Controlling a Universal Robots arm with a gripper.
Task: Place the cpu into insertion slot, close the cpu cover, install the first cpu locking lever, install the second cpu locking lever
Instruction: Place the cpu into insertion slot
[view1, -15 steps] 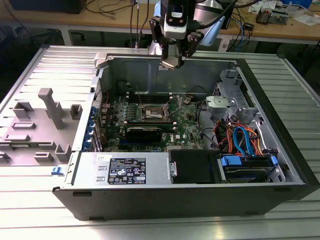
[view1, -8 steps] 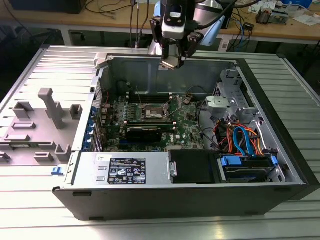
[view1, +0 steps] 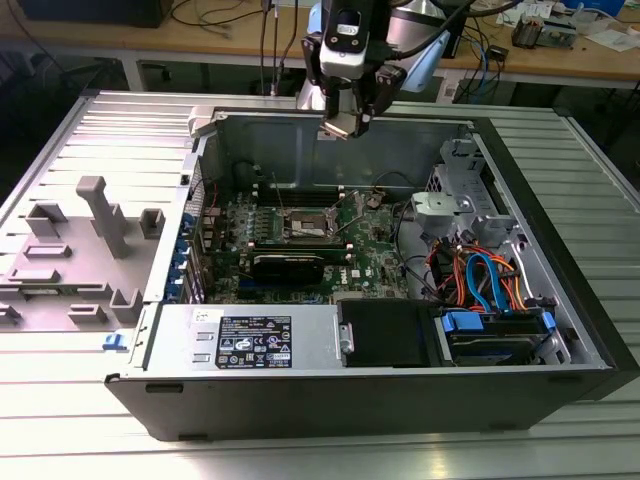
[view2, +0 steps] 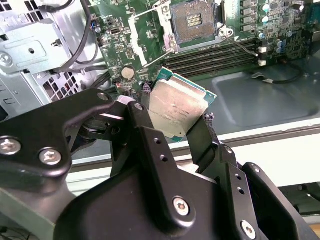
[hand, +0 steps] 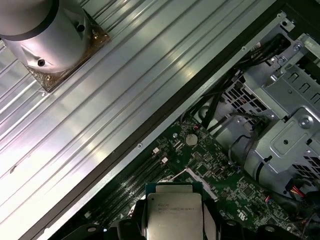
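The cpu (view2: 177, 107) is held off the board, pinched by its opposite edges between the two black fingers (view2: 145, 130) of the gripper (view2: 174, 117). The jaws stand about half open, closed on the chip. Its dull silver top faces the camera in both wrist views and is tilted in the second wrist view.

In the exterior view the gripper (view1: 345, 122) hangs at the upper middle of the frame, over the far edge of the open computer case (view1: 300, 150).

The insertion slot (view1: 305, 225) lies lower, near the frame's centre, on the green circuit board (view1: 375, 250). In the second wrist view the slot (view2: 192, 22) is a dark square with a silver rim and its contact field uncovered. Long black memory slots (view2: 215, 57) run just beside it.

The case rests on a ribbed metal table (view1: 300, 455), with a grey fixture (view1: 95, 215) at the frame's left.
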